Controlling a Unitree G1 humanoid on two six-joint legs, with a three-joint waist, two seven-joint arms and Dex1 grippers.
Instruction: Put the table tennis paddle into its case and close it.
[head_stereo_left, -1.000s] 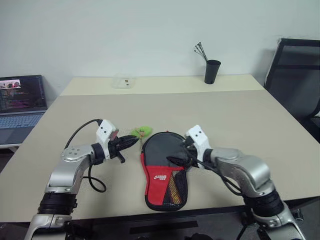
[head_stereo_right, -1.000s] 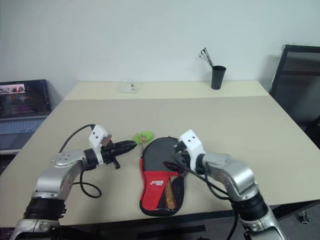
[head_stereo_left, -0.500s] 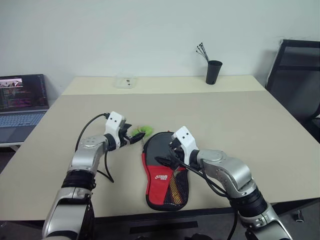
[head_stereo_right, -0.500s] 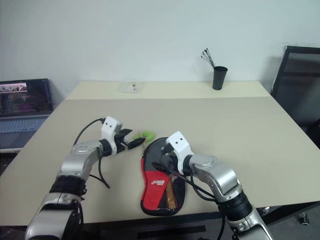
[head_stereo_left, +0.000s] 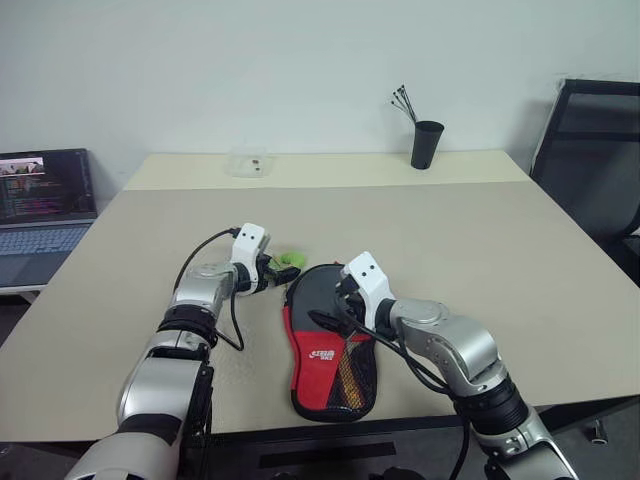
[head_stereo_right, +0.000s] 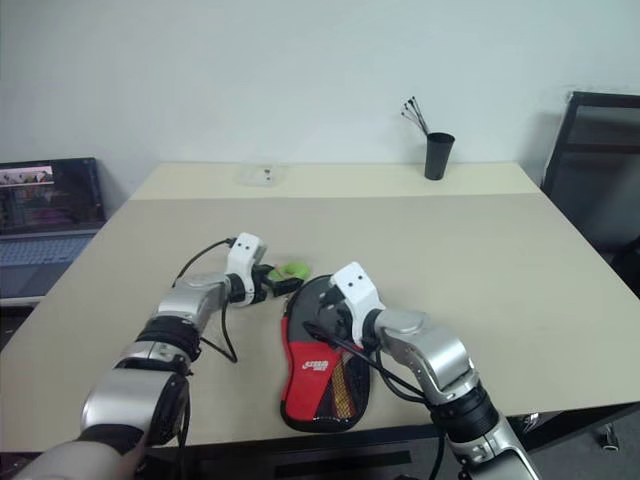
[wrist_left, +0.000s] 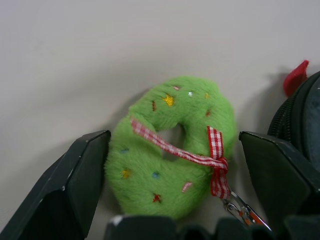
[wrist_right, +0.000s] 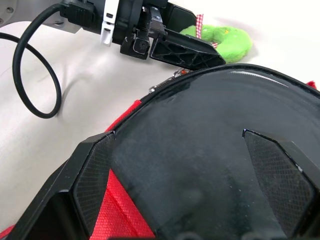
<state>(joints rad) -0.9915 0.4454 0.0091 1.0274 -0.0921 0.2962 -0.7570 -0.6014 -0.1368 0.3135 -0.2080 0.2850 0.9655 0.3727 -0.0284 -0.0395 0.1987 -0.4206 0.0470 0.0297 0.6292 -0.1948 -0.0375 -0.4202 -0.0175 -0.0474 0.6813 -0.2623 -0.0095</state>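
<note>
Since a second ago the left gripper (wrist_left: 172, 165) has advanced and spread around the green plush tag (wrist_left: 172, 145). Right gripper (wrist_right: 187, 165) is spread over the case (head_stereo_left: 332, 345). Case lies at the table's (head_stereo_left: 480, 230) near edge, lengthwise front-to-back, handle end nearest.

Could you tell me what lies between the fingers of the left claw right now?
The left claw stands open around the fluffy green ring-shaped pull tag, which has a red-checked ribbon. It lies on the table beside the case. What is under the tag is the bare table top.
</note>
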